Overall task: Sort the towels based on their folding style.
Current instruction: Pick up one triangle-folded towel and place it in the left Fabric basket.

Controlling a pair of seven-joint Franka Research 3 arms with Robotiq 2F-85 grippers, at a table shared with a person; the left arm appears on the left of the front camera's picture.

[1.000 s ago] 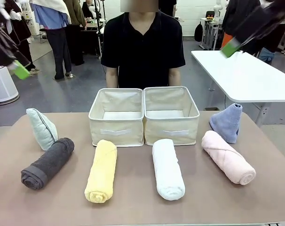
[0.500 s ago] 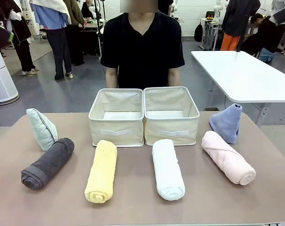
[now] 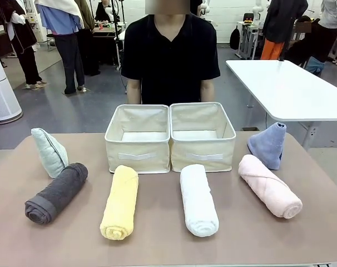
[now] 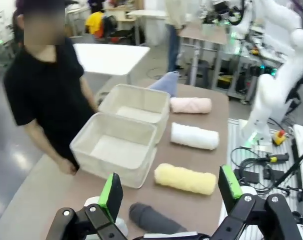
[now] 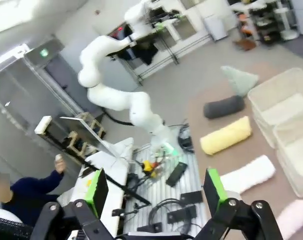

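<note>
Aloft, I hold the left gripper [image 4: 170, 187] and right gripper [image 5: 155, 191] with jaws apart, while six towels [image 3: 120, 203] lie untouched before two beige fabric bins [image 3: 138, 158].

Six towels [image 3: 198, 200], two bins [image 3: 138, 157]

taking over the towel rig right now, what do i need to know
Left gripper: open, holding nothing, raised off the table.
Right gripper: open, holding nothing, raised too.
Towels on the table, robot's left to right: mint cone, dark grey roll, yellow roll, white roll, pink roll, lavender cone.
Done: nothing; no towel in the left bin or right bin.
Left: sort all six by fold.
</note>
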